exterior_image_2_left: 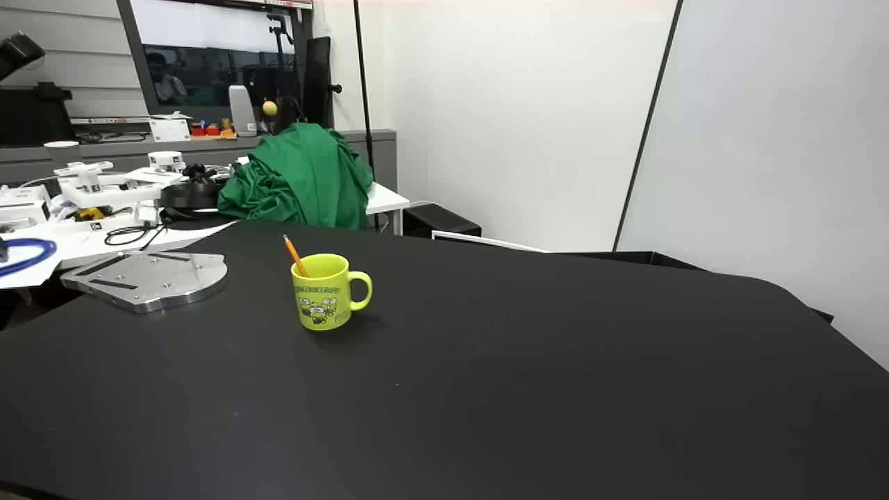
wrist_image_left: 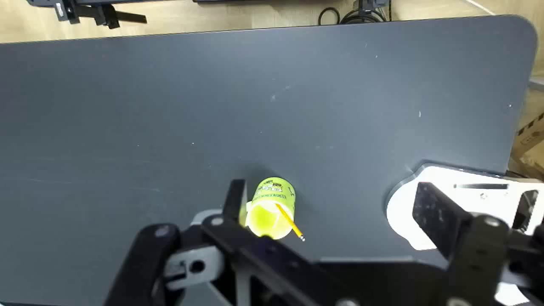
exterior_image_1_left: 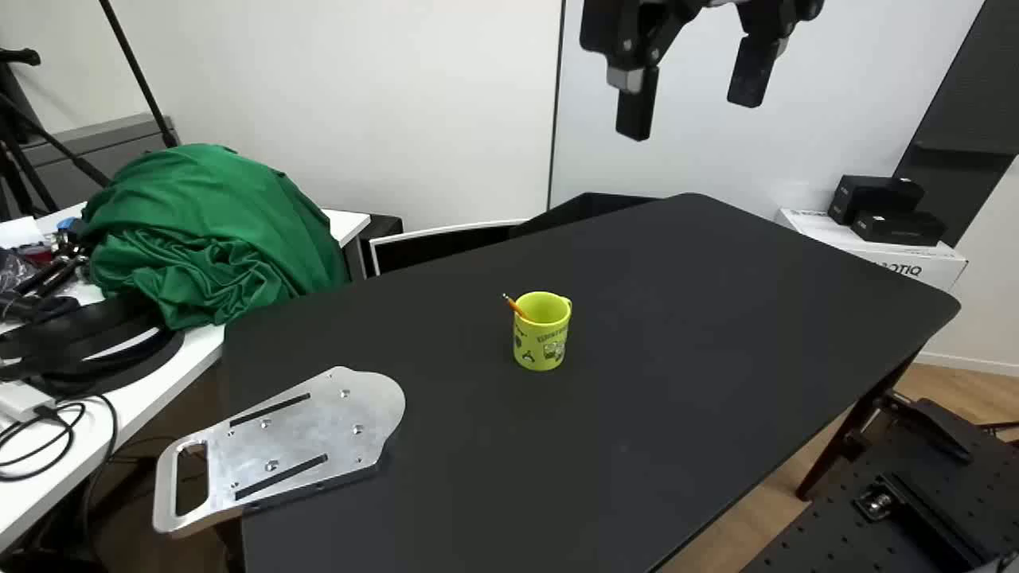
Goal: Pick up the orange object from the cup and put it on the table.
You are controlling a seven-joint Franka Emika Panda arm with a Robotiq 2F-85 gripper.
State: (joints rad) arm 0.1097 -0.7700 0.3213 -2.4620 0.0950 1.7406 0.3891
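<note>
My gripper (exterior_image_1_left: pixel 690 119) hangs spread; if I reach too low for the pencil (exterior_image_2_left: pixel 295 257), I may tip the cup (exterior_image_2_left: pixel 323 304) standing well inside the table's (exterior_image_2_left: pixel 555 382) edges.

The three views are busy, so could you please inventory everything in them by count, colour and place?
table: 1, black, all three views
cup: 1, lime, upright on the table
pencil: 1, orange, leaning in the cup
metal plate: 1, silver, overhanging the table edge
desk: 1, white, beside the table
cloth: 1, green, heaped on the desk
carton: 1, white, beside the table
boxes: 2, black, on the carton
perforated panel: 1, black, beside the table
floor: 1, light brown, below the table
other clutter: uncountable, mixed colours, on and behind the desk
gripper: 1, black, open above the table
</note>
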